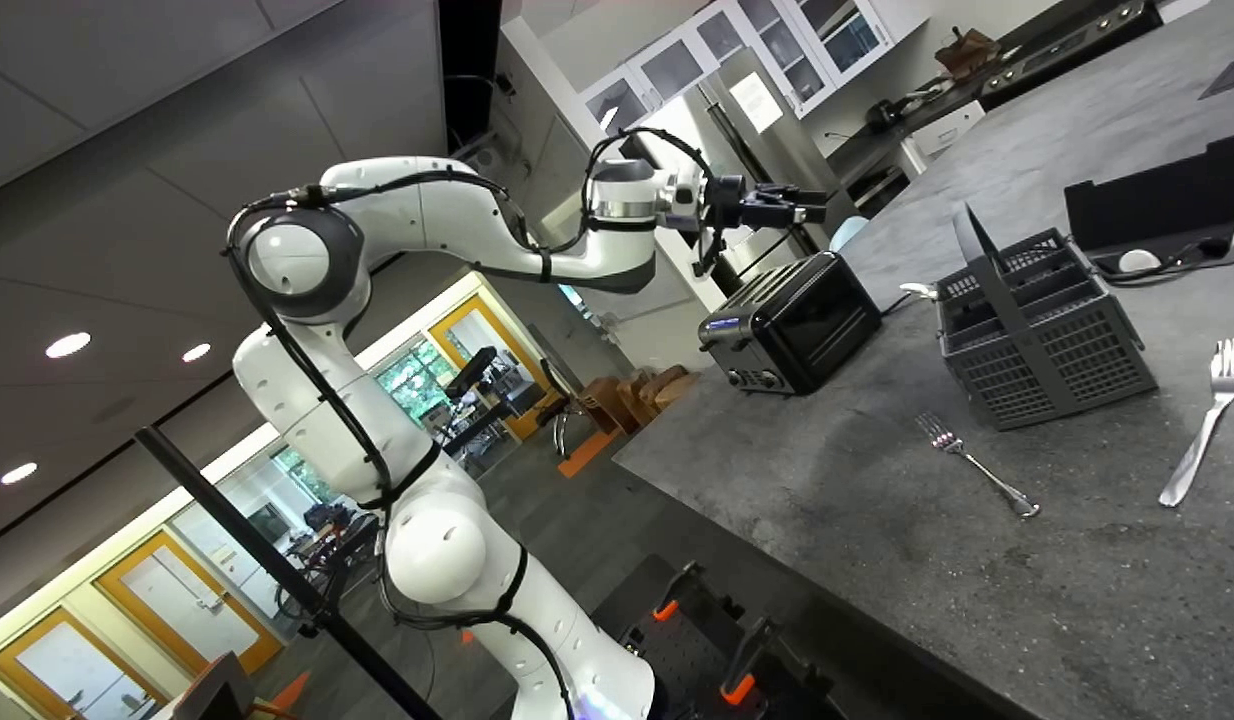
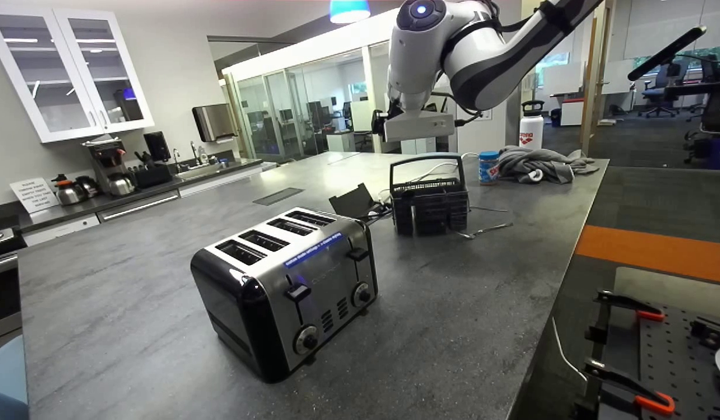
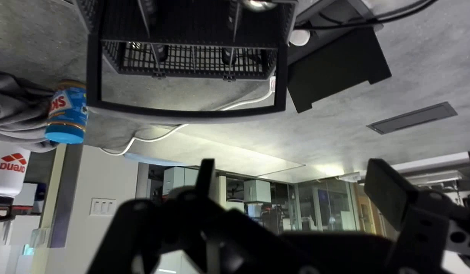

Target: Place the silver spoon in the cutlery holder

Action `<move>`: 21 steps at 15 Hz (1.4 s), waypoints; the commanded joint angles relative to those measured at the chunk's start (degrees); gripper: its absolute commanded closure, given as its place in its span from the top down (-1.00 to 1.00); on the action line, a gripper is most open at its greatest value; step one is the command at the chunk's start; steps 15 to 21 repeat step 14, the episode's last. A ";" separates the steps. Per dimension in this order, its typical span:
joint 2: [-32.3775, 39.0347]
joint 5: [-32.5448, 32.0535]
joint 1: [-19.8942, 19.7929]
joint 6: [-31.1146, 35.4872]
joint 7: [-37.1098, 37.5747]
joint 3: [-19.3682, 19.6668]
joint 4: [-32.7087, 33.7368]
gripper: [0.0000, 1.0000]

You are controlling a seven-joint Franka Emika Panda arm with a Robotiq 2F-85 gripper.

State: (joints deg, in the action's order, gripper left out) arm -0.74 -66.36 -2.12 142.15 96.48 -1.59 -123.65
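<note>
The grey cutlery holder (image 1: 1052, 340) stands upright on the counter with its handle raised. It also shows in an exterior view (image 2: 430, 204) and upside down in the wrist view (image 3: 197, 61). A shiny rounded end that looks like the silver spoon (image 1: 919, 290) shows at the holder's rim in an exterior view. It also shows at the top edge of the wrist view (image 3: 258, 4), over the holder's opening. The rest of it is hidden. My gripper (image 1: 819, 206) is open and empty, high above the counter and apart from the holder. Its fingers are wide apart in the wrist view (image 3: 292, 165).
Two forks (image 1: 977, 465) (image 1: 1207, 420) lie on the counter beside the holder. A four-slot toaster (image 2: 284, 291) stands nearby. A black folded tray (image 3: 338, 68) with cables lies behind the holder. A blue-lidded jar (image 2: 488, 168) and a grey cloth (image 2: 541, 163) are farther off.
</note>
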 commanded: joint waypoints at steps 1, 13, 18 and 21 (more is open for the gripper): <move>-2.59 7.16 0.92 -2.88 -8.30 0.49 -1.50 1.00; -1.00 7.10 0.86 -1.84 -7.85 0.50 -0.32 1.00; -1.00 7.10 0.86 -1.84 -7.85 0.50 -0.32 1.00; -1.00 7.10 0.86 -1.84 -7.85 0.50 -0.32 1.00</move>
